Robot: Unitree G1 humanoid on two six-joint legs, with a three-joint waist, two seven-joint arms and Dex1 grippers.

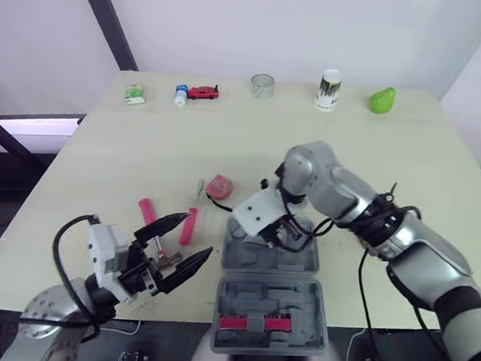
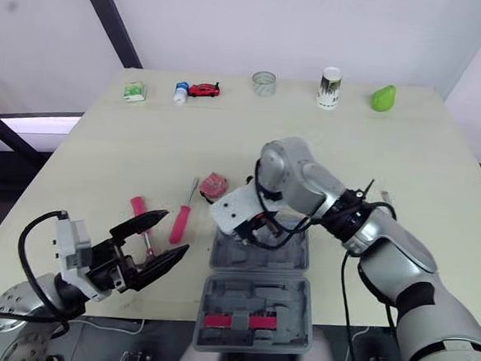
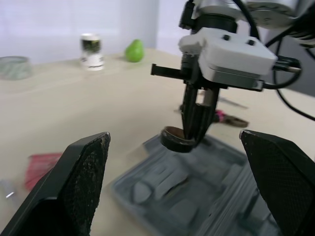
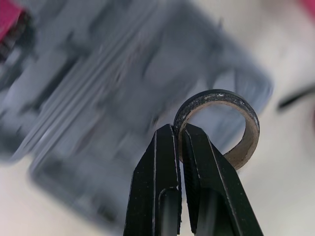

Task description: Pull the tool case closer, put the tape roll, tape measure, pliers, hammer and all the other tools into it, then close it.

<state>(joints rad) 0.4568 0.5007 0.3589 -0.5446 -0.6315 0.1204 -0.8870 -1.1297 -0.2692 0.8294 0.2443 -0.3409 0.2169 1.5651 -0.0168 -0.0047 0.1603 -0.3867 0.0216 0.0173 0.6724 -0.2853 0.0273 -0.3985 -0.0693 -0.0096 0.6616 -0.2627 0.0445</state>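
Head view: the tool case [image 1: 300, 297] lies open at the near edge of the table [image 1: 144, 149], its two grey halves one behind the other. The right gripper [image 1: 285, 233] is down over the far half. The left gripper [image 1: 200, 233] hangs at the case's 9 o'clock, fingers spread wide and empty, above the tools there. A red tape measure [image 1: 220, 185] sits on the table at 11 o'clock from the right gripper, just beyond the case's far corner. A red-handled screwdriver [image 1: 189, 224] lies at 9 o'clock of the far half, near the left gripper's upper finger.

Left wrist view: the left gripper's two fingers [image 3: 81, 187] stand far apart. Between them, further off, the right gripper points straight down, clenched on the tape roll [image 3: 173, 142]. The roll is a dark ring hanging from the fingertips well above the moulded grey tray of the case.

Right wrist view: the right gripper's fingers [image 4: 165, 162] are pressed together on the wall of the ring, one inside it and one outside. The rest of the ring stands out at 3 o'clock from the tips. The case is a grey blur behind it.
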